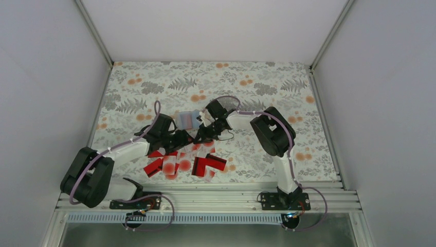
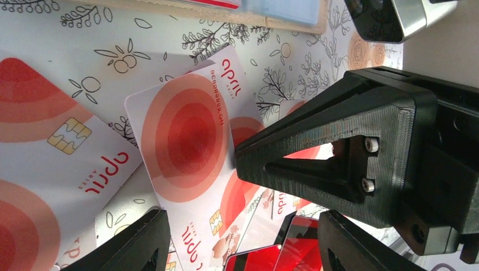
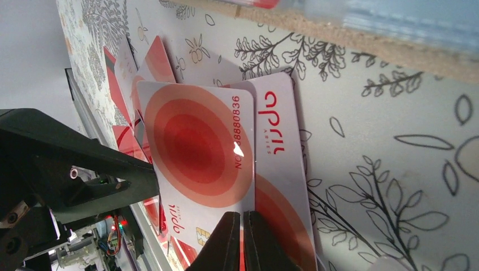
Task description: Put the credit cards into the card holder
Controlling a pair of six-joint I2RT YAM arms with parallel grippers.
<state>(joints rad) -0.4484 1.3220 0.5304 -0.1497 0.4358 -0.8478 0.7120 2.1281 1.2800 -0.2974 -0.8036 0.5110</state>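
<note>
The card holder (image 1: 188,120) lies open on the mat, tan-edged with a light blue inner face; it shows at the top of the left wrist view (image 2: 282,20) and of the right wrist view (image 3: 373,42). The credit cards (image 1: 184,162), red and white with red dots, lie in a loose pile near it. My right gripper (image 1: 202,135) (image 3: 243,237) is shut on the edge of a white red-dot card (image 3: 197,152) (image 2: 183,141), tilted above the pile. My left gripper (image 1: 185,139) (image 2: 243,248) is open, its fingers (image 2: 135,243) spread either side of that card's lower end.
The floral mat (image 1: 267,87) covers the table inside white walls. A metal rail (image 1: 205,198) runs along the near edge. Both arms crowd together over the pile, and the right gripper's body (image 2: 350,147) sits close in front of my left wrist.
</note>
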